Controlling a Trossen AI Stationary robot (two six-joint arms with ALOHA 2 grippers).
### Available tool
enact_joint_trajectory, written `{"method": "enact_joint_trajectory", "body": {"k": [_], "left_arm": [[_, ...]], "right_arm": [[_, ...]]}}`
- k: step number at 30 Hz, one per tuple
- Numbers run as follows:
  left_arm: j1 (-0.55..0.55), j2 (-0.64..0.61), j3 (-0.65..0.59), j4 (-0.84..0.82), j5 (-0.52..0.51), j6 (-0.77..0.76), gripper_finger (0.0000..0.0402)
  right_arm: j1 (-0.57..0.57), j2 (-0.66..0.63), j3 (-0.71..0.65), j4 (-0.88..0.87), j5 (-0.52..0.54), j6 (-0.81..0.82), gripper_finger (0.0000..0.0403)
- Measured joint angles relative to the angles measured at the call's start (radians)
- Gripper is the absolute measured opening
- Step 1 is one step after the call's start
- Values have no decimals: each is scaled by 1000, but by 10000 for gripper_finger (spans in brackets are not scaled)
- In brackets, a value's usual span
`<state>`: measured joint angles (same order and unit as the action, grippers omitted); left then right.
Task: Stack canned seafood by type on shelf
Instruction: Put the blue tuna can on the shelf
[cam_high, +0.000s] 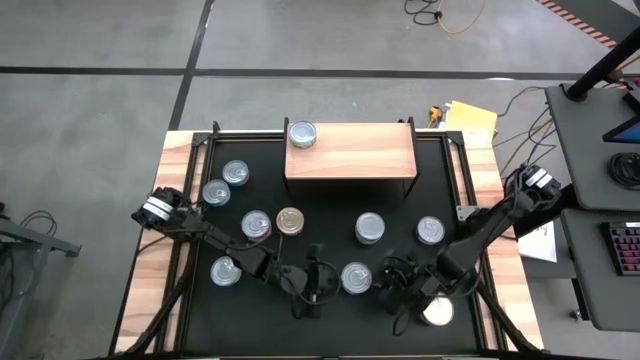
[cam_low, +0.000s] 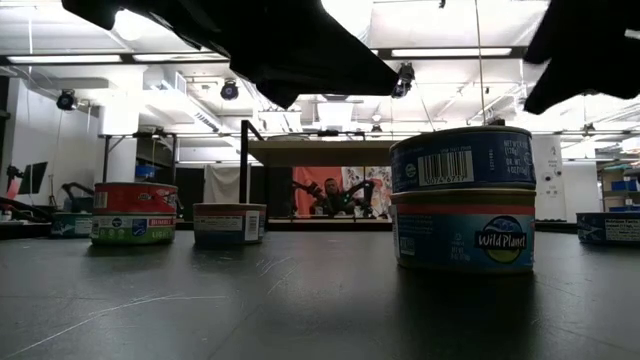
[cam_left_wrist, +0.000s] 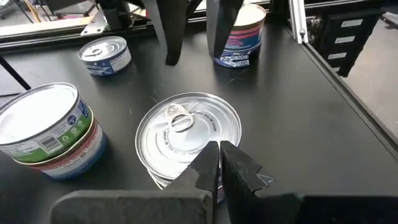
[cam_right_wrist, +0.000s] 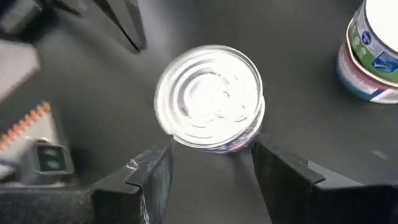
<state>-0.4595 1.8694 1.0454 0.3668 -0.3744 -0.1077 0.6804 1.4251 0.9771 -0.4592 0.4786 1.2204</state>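
Observation:
A light wooden shelf (cam_high: 350, 150) stands at the far middle with one silver-topped can (cam_high: 302, 134) on its left end. Several more cans sit on their bases on the black table. A pull-ring can (cam_high: 356, 278) (cam_left_wrist: 186, 127) lies between both grippers. My left gripper (cam_high: 322, 281) (cam_left_wrist: 219, 149) is shut, its tips at that can's rim on the left side. My right gripper (cam_high: 398, 290) (cam_right_wrist: 211, 158) hangs open on the can's right side, a finger on either side of its edge, apart from it. Two cans stand stacked (cam_high: 370, 228) (cam_left_wrist: 43, 130) just beyond. My left gripper's shut fingertips (cam_left_wrist: 211, 155) stand over the rim (cam_left_wrist: 186, 180) of the pull-ring can on the side toward the table's left, coming slanting down from the left. The fingers hide the spot, so I cannot tell whether they touch the can.
Single cans stand at the left (cam_high: 237, 173) (cam_high: 216, 192) (cam_high: 225, 271), in the middle (cam_high: 256, 225) (cam_high: 290, 221) and at the right (cam_high: 430, 231). A white-topped can (cam_high: 437, 312) sits under my right arm. Bare table lies in front of the shelf.

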Motion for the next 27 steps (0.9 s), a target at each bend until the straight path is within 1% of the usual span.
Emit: {"method": "enact_joint_trajectory", "body": {"k": [5,11,18,22,27], "left_arm": [[0,0,0,0,0,82,0],[-5,0,0,0,0,123,0],[-5,13,0,19,0,119,0],[-5,73,12,84,20,114,0],[-3,147,67,88,18,107,0]], "right_arm": [[2,-4,0,0,2,107,201],[2,52,-4,0,-8,225,201],[2,82,-6,1,1,225,201],[1,82,-14,3,19,215,201],[0,82,-32,3,21,208,201]]}}
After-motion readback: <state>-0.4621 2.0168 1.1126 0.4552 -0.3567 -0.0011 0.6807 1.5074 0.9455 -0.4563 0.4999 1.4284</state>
